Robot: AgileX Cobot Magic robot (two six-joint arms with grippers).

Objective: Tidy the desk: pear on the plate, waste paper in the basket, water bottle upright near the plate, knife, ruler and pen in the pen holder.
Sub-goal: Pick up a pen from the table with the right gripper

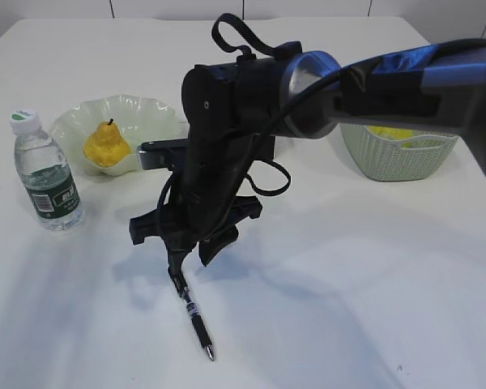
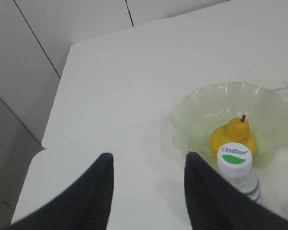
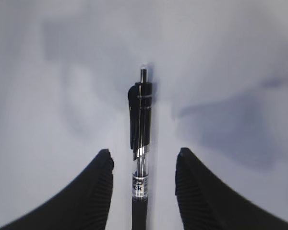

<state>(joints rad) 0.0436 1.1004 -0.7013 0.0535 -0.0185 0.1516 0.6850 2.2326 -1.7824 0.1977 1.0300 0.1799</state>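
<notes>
Pen (image 1: pixel 196 318) is being straddled on the desk (image 1: pixel 373 267) by the right gripper (image 3: pixel 144 184); its jaws are being held apart, one on each side of the barrel with bare gaps showing, so nothing is clamped yet. The pen is lying flat, lengthwise between the fingers, which suits a pinch across its width. In the exterior view the right arm is being reached across the middle and down onto it, hiding whatever stands behind; the pen holder cannot be made out.

Pear (image 1: pixel 105 146) is being cradled in the plate (image 1: pixel 146 113), where the task wants it. Bottle (image 1: pixel 47 174) is being left upright just beside the plate, also as asked. Yellow paper (image 1: pixel 393 133) is being kept in the basket (image 1: pixel 397 158), well apart on the right.

The left gripper (image 2: pixel 149 191) is being held with jaws apart and empty, off to the side of the bottle and plate, out of the way of the pen pickup.
</notes>
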